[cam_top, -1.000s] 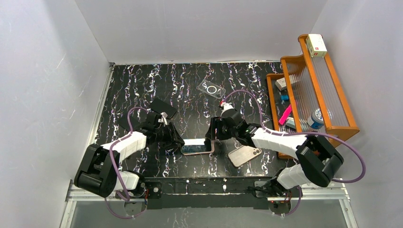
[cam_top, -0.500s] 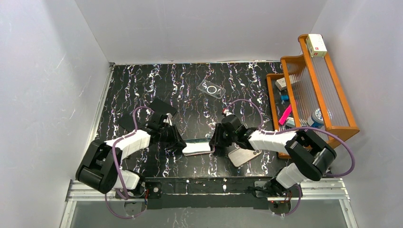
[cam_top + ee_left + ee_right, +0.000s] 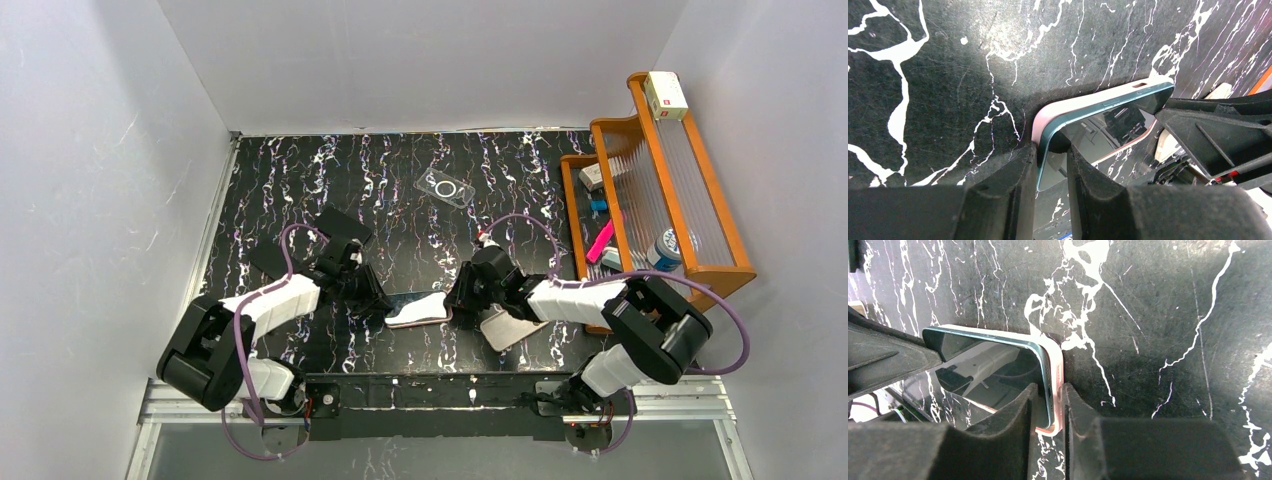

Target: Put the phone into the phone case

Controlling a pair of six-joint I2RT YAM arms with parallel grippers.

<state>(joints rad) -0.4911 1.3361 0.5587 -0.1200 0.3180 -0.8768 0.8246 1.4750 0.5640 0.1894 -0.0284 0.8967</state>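
A phone with a teal rim sits against a pink phone case, and the pair lies about flat, screen up, at the front middle of the black marbled table. My left gripper is shut on its left end. In the left wrist view the fingers pinch phone and case together. My right gripper is shut on the right end. In the right wrist view the phone's glass faces up and the case lies along its back, between the fingers.
A silver phone lies face down just right of my right gripper. A clear case lies farther back. Two black flat items lie behind my left arm. A wooden rack with small items stands at the right.
The phone and pink case stayed lying about flat. My right gripper turned and moved slightly nearer; my left one shifted slightly right.
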